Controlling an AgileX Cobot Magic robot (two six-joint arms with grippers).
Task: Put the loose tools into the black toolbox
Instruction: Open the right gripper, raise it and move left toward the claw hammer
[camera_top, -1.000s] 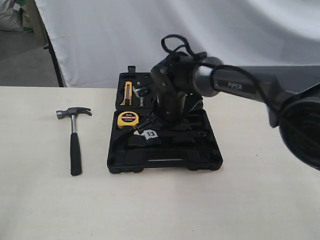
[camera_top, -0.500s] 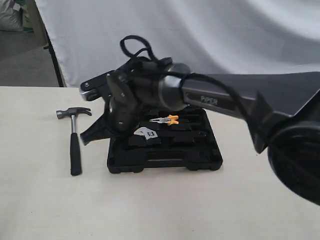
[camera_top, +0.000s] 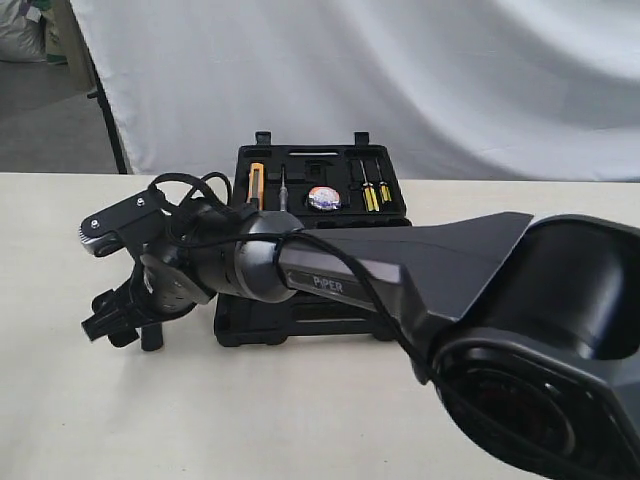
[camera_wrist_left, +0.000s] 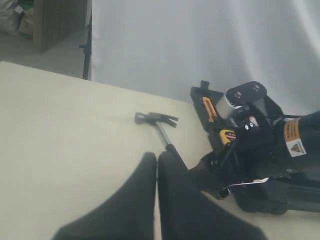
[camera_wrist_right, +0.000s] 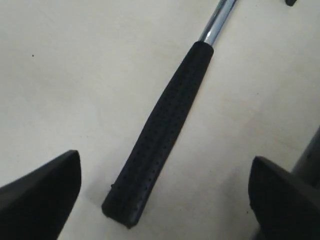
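The black toolbox (camera_top: 300, 325) lies open at the middle of the table, its raised lid (camera_top: 330, 160) holding an orange knife (camera_top: 256, 185) and screwdrivers (camera_top: 372, 190). The hammer lies loose on the table to the left of it. Its black handle (camera_wrist_right: 162, 135) runs between the fingers of my right gripper (camera_wrist_right: 165, 165), which is open and hovers just above without touching. In the exterior view my right gripper (camera_top: 120, 322) and wrist cover most of the hammer. My left gripper (camera_wrist_left: 157, 162) is shut and empty, back from the hammer head (camera_wrist_left: 155, 119).
The right arm stretches across the front of the toolbox base and hides most of its recesses. A yellow tape measure (camera_wrist_left: 229, 135) shows in the case. A white backdrop hangs behind the table. Bare tabletop (camera_top: 150, 420) lies in front.
My right arm has swung left from above the toolbox to over the hammer handle. The hammer has not moved.
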